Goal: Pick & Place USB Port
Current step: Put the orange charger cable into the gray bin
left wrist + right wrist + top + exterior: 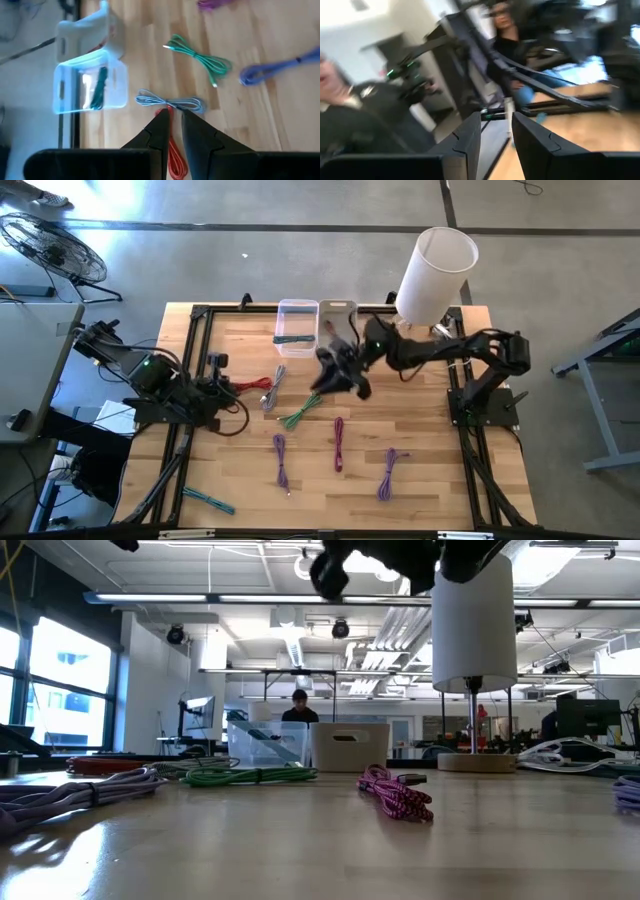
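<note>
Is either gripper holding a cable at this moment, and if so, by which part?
The left gripper is raised above the red cable, not holding it. The right gripper, raised above the table, shows an empty gap between its fingers.

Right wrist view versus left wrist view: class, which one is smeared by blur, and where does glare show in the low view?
Right wrist view: background streaked with blur, a person barely readable. Left wrist view: sharp, green cable crisp. Low view: window light glares off the table.
</note>
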Controlling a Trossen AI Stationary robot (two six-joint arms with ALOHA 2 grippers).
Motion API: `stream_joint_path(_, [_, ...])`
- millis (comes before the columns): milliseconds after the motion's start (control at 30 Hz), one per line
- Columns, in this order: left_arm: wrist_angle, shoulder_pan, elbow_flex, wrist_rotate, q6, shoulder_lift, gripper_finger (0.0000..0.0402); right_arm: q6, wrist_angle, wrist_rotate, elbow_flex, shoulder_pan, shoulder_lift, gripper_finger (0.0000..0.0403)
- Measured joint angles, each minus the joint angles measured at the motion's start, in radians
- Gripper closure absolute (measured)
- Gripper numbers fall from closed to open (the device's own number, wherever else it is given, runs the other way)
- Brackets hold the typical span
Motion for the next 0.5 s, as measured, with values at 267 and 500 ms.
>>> stream_joint_path(267, [-0.005,0.000,0.000,0.039,0.131,-0.002,0.0355,-0.083,-0.003,0.054,0.000,0.136,-0.131,0.0300])
stream_joint_path(500, [-0.049,0.001,0.000,-0.032,0.224,-0.002,0.0355,-0.259,-0.209,0.165,0.000,0.232,-0.348,0.0300])
